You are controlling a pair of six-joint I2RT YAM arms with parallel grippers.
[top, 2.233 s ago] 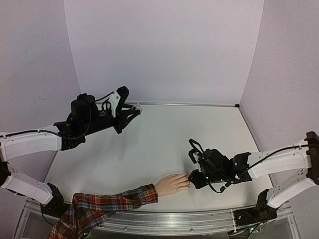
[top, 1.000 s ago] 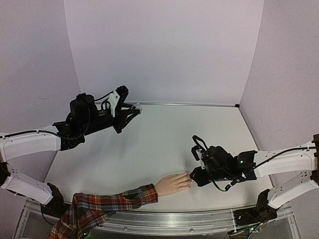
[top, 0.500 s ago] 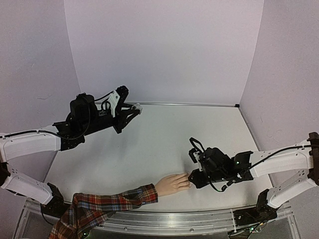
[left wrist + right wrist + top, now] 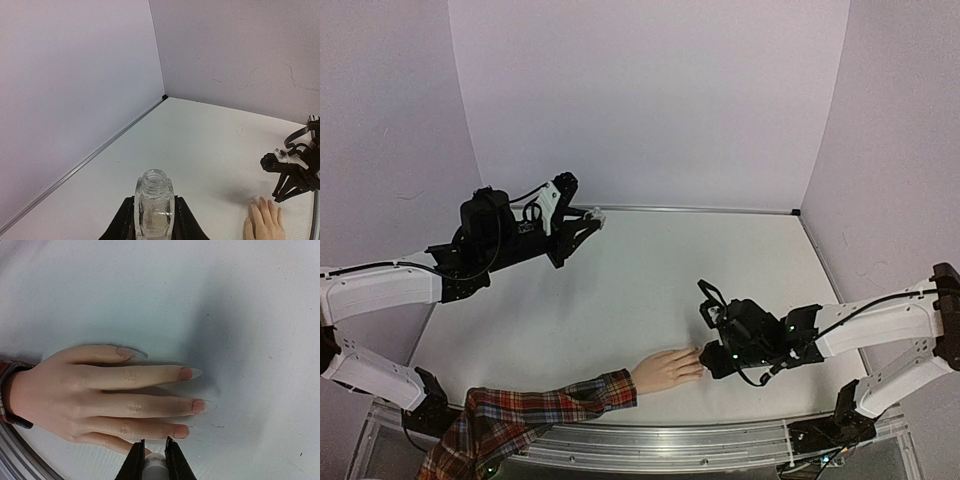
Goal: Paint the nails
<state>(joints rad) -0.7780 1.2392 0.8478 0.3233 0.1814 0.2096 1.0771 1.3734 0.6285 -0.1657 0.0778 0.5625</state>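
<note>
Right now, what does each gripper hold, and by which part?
Left gripper: an uncapped clear glass bottle, clamped by the sides of its body. Right gripper: a small white piece, pinched; which part of it, I cannot tell.

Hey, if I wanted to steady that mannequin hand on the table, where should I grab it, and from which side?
Grip the wrist, right at the plaid cuff, coming straight down with the jaws across its width. The mannequin hand lies flat, palm down, so only its sides offer purchase, and a hold that far back likely leaves the nails clear.
</note>
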